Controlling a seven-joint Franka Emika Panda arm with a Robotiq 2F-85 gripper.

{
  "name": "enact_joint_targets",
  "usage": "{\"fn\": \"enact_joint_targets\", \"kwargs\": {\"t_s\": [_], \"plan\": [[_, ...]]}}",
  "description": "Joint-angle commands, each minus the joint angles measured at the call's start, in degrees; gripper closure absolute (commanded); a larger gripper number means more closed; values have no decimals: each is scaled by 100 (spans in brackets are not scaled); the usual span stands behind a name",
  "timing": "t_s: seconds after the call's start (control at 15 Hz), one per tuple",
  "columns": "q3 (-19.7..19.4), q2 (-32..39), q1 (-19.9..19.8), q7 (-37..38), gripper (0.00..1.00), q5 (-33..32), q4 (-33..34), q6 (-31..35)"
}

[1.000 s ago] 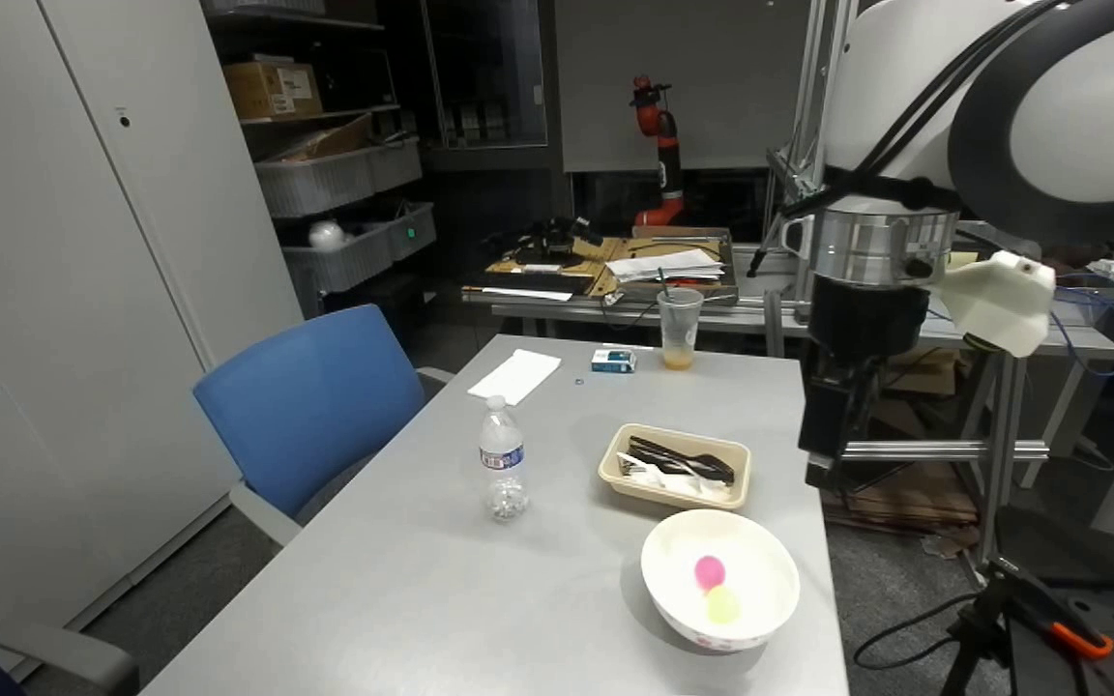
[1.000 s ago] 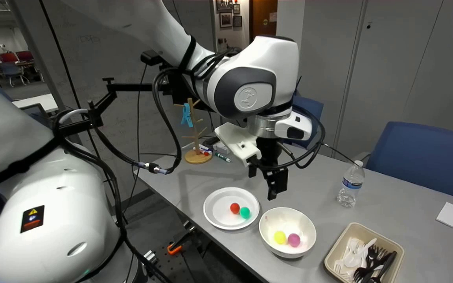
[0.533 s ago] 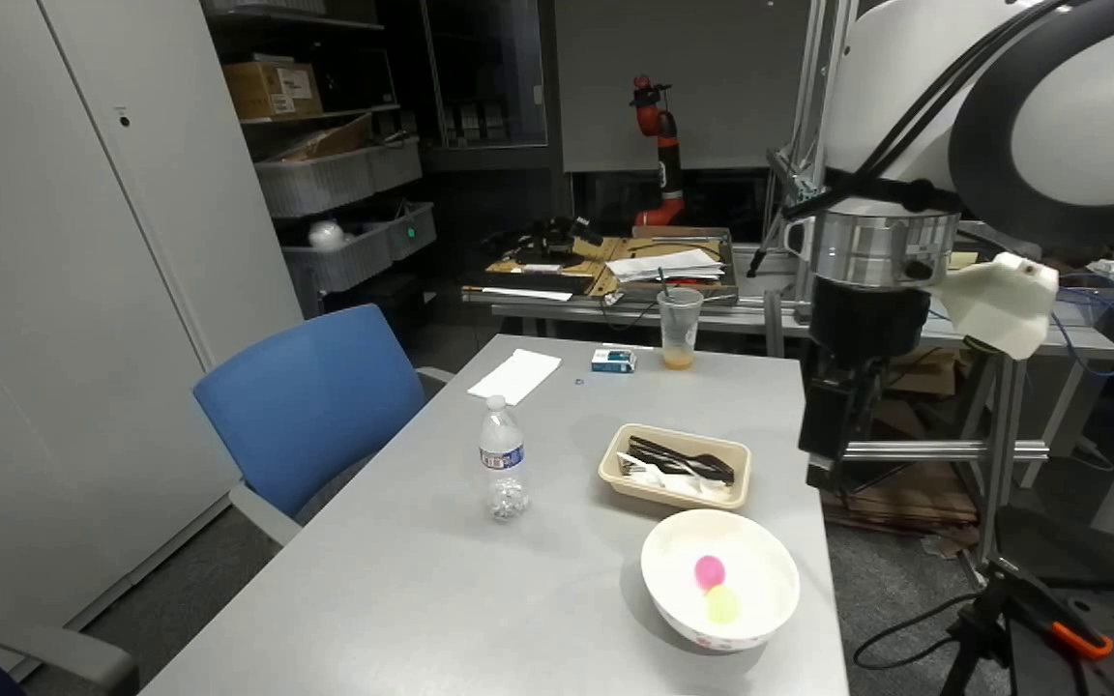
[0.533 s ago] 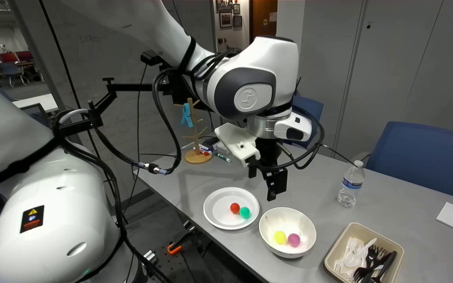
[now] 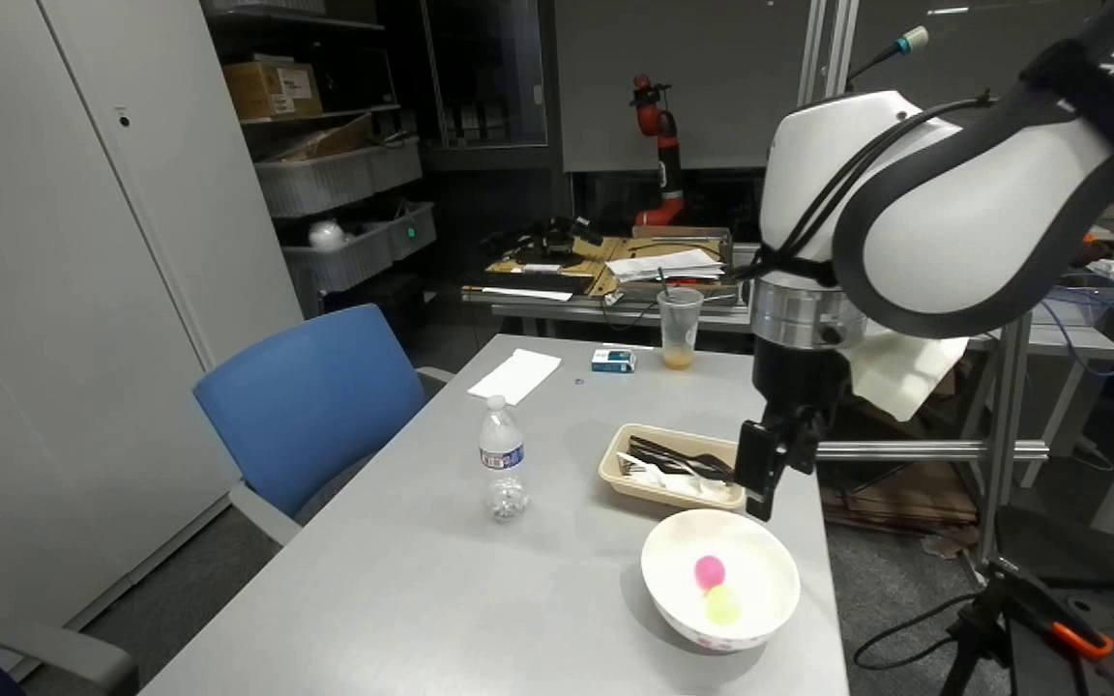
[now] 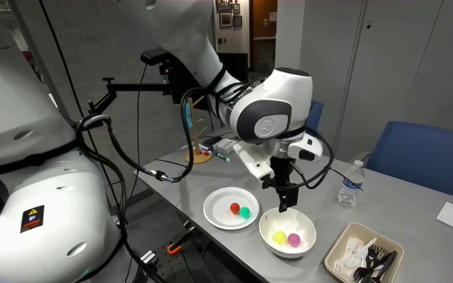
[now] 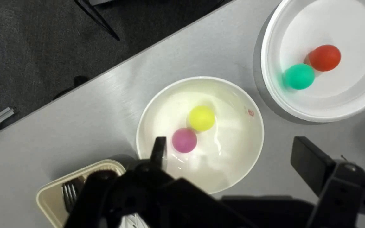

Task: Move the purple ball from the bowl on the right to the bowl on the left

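We see a robot lab: a Franka arm [image 6: 195, 43], an orange-and-black robot arm [image 5: 668, 159], and a scribbled-on whiteboard [image 6: 104, 59].

Below the black gripper [image 7: 229, 148], a round white bowl [image 7: 171, 109] gapes upward, a yellow ball [image 7: 201, 118] just beside the purple ball [image 7: 184, 140]; beige rectangular tray [image 7: 53, 196] and round white plate [image 7: 344, 31] obstruct low on either side.

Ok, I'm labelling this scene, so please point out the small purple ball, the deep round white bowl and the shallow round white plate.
Small purple ball [image 7: 184, 140]: wrist view, middle of visible surface.
Deep round white bowl [image 7: 231, 133]: wrist view, bare inner surface.
Shallow round white plate [image 6: 221, 213]: in an exterior view, bare floor.
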Motion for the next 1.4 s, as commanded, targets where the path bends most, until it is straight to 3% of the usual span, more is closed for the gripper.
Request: {"fn": "enact_joint_targets", "kwargs": {"t_s": [0.0, 0.6, 1.33], "plan": [[21, 116, -24, -1, 0, 27, 74, -4], [59, 463, -7, 219, 0, -19, 153, 150], [-86, 1297, -5, 1448, 0, -57, 499, 1076]]}}
